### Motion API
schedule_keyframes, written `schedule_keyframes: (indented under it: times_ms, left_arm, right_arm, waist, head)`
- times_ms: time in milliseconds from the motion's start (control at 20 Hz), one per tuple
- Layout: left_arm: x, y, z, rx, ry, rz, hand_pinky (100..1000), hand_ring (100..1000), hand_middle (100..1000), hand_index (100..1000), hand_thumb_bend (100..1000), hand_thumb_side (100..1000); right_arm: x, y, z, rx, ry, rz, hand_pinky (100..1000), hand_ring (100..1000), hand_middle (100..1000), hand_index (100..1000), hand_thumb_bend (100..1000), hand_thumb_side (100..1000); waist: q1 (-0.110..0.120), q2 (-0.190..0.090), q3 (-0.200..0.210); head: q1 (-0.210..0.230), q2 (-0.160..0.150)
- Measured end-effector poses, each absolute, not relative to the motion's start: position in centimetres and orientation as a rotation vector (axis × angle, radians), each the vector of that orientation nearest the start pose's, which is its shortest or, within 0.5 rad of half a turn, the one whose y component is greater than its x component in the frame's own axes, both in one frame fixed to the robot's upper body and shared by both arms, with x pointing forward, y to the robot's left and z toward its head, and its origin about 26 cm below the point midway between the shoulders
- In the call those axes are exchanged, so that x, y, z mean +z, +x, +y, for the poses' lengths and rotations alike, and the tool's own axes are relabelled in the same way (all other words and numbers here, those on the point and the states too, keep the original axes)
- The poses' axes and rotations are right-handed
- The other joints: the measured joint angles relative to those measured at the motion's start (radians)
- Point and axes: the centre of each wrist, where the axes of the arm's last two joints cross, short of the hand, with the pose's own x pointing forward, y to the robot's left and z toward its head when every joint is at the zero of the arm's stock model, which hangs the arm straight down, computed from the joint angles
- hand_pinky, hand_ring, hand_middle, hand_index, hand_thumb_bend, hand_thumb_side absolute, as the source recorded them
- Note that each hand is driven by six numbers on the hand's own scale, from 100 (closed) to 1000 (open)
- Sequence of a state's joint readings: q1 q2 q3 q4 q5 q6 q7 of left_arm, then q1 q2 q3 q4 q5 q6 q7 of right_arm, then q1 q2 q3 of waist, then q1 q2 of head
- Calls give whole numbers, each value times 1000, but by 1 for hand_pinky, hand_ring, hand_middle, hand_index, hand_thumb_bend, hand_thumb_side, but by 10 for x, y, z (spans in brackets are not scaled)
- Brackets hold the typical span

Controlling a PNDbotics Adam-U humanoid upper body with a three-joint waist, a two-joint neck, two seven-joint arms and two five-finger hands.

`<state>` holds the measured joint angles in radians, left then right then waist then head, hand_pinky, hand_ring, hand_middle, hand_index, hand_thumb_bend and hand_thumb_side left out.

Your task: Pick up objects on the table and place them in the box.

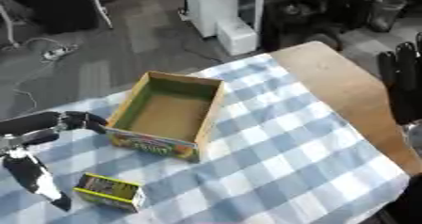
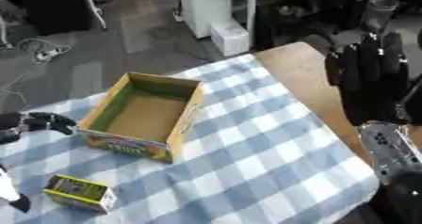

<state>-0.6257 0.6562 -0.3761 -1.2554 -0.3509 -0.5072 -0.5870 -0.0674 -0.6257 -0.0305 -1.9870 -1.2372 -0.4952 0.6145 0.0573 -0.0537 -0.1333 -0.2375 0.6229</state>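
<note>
1. One object shows left to pick: a small yellow-green packet (image 1: 109, 191) lying flat on the checked cloth (image 1: 280, 148) of the desk (image 1: 346, 86), near the front-left corner, just in front of the box.
2. The box (image 1: 169, 115) is an open cardboard carton with a printed front wall, sitting left of centre on the cloth; its inside looks bare, nothing placed in it as far as visible.
3. Left hand (image 1: 78, 121) is at the left edge, beside the box's left wall and above the packet, apart from both; fingers look curled with nothing in them.
4. Right hand (image 2: 371, 77) is raised at the right edge, fingers straight and upright, holding nothing, well apart from the packet.
5. Judgement: task barely begun; grasp of the packet and drop into the box both not yet done.
</note>
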Motion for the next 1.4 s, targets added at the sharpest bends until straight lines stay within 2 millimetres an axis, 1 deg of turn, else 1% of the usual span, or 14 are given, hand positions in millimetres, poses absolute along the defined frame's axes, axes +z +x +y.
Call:
schedule_keyframes:
  times_ms: [350,450,600,650,700,800,1250,1400]
  left_arm:
    - [133,411,305,-1860,229,-1475,1000,863,899,896,945,411]
    - [132,412,305,-1874,238,-1446,987,842,877,882,947,402]
    - [130,415,302,-1887,249,-1418,903,808,845,854,948,391]
    - [129,415,300,-1892,250,-1408,903,808,845,854,948,391]
    - [128,416,299,-1897,252,-1399,836,791,827,852,944,380]
    - [126,417,297,-1909,258,-1369,805,786,822,848,940,371]
    - [120,422,284,-1947,280,-1242,790,796,814,840,909,356]
    - [118,422,279,-1949,283,-1216,786,796,812,841,884,357]
  right_arm:
    - [172,271,-331,-431,-1439,3278,348,284,258,424,100,842]
    - [172,271,-331,-431,-1440,3278,348,284,258,424,100,842]
    - [173,271,-331,-430,-1441,3276,348,284,258,424,100,842]
    - [173,271,-331,-429,-1442,3274,348,284,258,424,100,842]
    - [174,272,-331,-429,-1443,3271,348,285,258,424,100,842]
    - [175,272,-331,-426,-1446,3265,348,285,258,424,100,842]
    - [178,273,-331,-422,-1454,3253,348,286,259,424,100,845]
    - [179,273,-332,-412,-1448,3253,347,287,259,424,100,844]
  waist:
    - [0,0,-3]
    - [0,0,-4]
    - [1,0,-7]
    - [1,0,-8]
    - [2,0,-9]
    - [2,0,-11]
    - [3,-1,-20]
    - [5,-1,-22]
  head:
    - [0,0]
    - [0,0]
    - [0,0]
    - [0,0]
    - [0,0]
    - [0,0]
    - [0,0]
    - [0,0]
